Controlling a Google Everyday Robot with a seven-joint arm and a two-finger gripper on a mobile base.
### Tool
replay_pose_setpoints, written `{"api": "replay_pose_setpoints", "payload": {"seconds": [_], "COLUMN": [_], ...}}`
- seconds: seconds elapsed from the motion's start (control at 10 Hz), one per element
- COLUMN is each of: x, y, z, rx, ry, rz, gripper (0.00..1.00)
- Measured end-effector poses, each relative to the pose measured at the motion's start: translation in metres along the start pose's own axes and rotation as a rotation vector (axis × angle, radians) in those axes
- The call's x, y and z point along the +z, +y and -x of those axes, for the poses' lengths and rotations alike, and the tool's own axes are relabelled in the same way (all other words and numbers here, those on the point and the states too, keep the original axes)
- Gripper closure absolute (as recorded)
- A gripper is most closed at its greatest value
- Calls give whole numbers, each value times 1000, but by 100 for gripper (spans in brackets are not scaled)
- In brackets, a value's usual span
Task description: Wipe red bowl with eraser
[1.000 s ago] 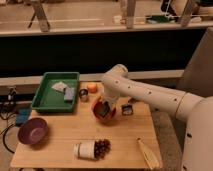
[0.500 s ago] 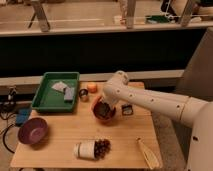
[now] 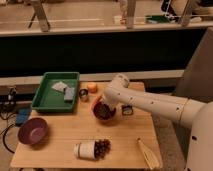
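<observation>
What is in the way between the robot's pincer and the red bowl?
Nothing that I can see. The pincer is right at the red bowl, over its back-right rim. The small orange object and the small dark object sit beside the bowl, not between.

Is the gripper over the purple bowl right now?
No: the gripper is down at the red bowl, while the purple bowl sits apart, untouched.

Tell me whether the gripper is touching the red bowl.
Cannot tell. In the camera view the gripper overlaps the red bowl at its back-right rim, but the arm hides any contact or gap.
</observation>
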Motion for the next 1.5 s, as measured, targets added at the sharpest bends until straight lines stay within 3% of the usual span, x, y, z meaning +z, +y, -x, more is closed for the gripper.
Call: {"api": "replay_pose_setpoints", "payload": {"seconds": [0.7, 1.2, 1.5], "x": [-6, 9, 7], "y": [17, -20, -41], "z": [-11, -1, 15], "rx": [-30, -87, -122], "ry": [-4, -13, -27], "rz": [-2, -8, -45], "gripper": [100, 100, 100]}}
